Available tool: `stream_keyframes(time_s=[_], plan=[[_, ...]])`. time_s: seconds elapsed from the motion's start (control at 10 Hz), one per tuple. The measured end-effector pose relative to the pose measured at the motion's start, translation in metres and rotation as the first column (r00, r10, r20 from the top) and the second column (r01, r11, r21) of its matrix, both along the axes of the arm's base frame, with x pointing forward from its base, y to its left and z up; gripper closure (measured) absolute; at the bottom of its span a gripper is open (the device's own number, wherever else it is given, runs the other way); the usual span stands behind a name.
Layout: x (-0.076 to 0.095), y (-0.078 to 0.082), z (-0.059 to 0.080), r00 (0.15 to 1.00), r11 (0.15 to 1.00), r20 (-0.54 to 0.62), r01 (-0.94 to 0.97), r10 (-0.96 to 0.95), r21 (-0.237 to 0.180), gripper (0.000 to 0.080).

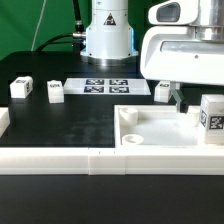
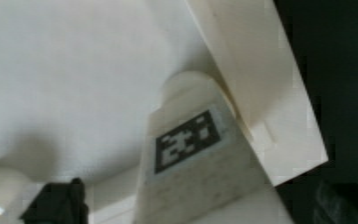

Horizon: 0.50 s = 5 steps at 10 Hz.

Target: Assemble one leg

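The jaws (image 1: pixel 178 97) hang under the arm's white head at the exterior view's right, just above the large flat white panel (image 1: pixel 160 132), and only dark finger stubs show there, but they stand apart; the wrist view gives a dark fingertip (image 2: pixel 57 199) on either side at the frame edge. One leg (image 1: pixel 212 119), a small white block with a black-and-white tag, stands upright on the panel's near corner at the exterior view's right, partly cut off by the frame, just beside the jaws. The wrist view shows that leg's tagged face (image 2: pixel 194 140) close up, lying against the panel's raised rim (image 2: pixel 265 90), the tag pattern blurred and unreadable. The exterior view alone shows two more legs (image 1: pixel 19 88) (image 1: pixel 54 91) standing well apart from the arm on the black surface (image 1: pixel 70 125), toward the exterior view's left, and the marker board (image 1: pixel 108 87) with its tags lying before the arm's base (image 1: pixel 107 40). A white rail (image 1: pixel 60 160) runs along the near edge. No writing can be read anywhere.
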State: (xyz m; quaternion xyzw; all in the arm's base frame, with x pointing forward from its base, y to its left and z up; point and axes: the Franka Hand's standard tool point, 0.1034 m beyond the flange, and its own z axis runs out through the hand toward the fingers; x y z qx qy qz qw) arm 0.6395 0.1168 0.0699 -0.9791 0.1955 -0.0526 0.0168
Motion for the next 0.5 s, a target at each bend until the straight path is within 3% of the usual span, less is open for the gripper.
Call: stream_keyframes(time_s=[0.5], plan=[[0.0001, -0.0020, 0.0000, 0.921, 0.918, -0.015, -0.388, 0.388, -0.075, 0.0179]])
